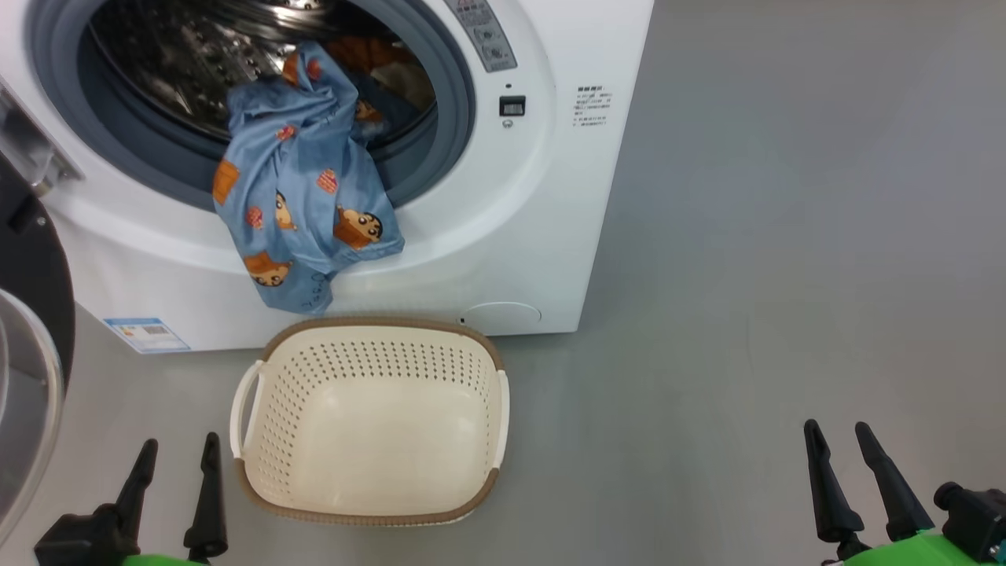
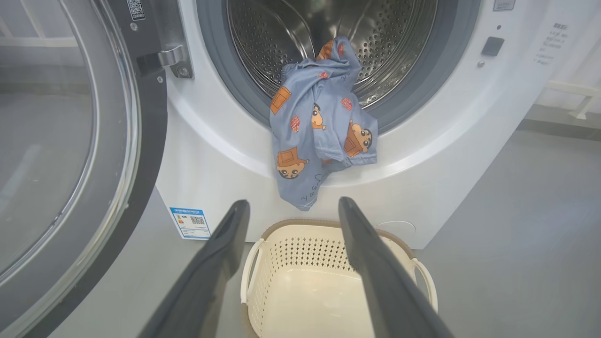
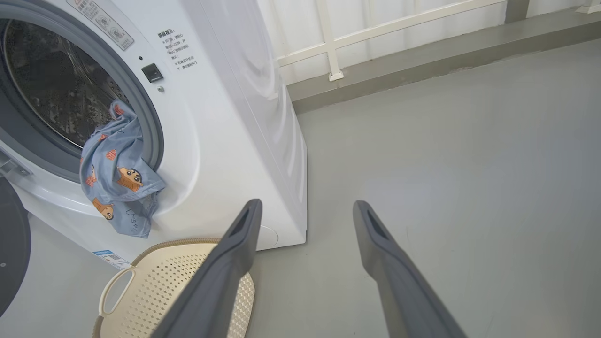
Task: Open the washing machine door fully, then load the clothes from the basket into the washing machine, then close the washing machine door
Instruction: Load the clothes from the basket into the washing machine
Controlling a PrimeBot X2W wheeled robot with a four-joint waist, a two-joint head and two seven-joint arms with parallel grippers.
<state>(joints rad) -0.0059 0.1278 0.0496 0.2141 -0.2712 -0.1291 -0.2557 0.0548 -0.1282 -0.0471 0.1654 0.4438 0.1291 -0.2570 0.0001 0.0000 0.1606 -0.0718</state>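
Observation:
The washing machine (image 1: pixel 511 236) (image 2: pixel 446 155) (image 3: pixel 235 141) stands with its door (image 1: pixel 31 354) (image 2: pixel 70 155) swung wide to the left. Light blue clothes (image 1: pixel 302 189) (image 2: pixel 319 126) (image 3: pixel 117 173) printed with orange figures hang out of the drum over the grey seal and down the white front. Below them the cream basket (image 1: pixel 369 511) (image 2: pixel 300 244) (image 3: pixel 155 263) sits on the floor with nothing in it. My left gripper (image 1: pixel 179 446) (image 2: pixel 293 206) is open, low and left of the basket. My right gripper (image 1: pixel 837 431) (image 3: pixel 305 206) is open, far right over bare floor.
Grey floor (image 1: pixel 786 236) stretches to the right of the machine. A white railing and a low kerb (image 3: pixel 399 51) run behind it. A blue label sticker (image 1: pixel 145 334) marks the machine's lower left front.

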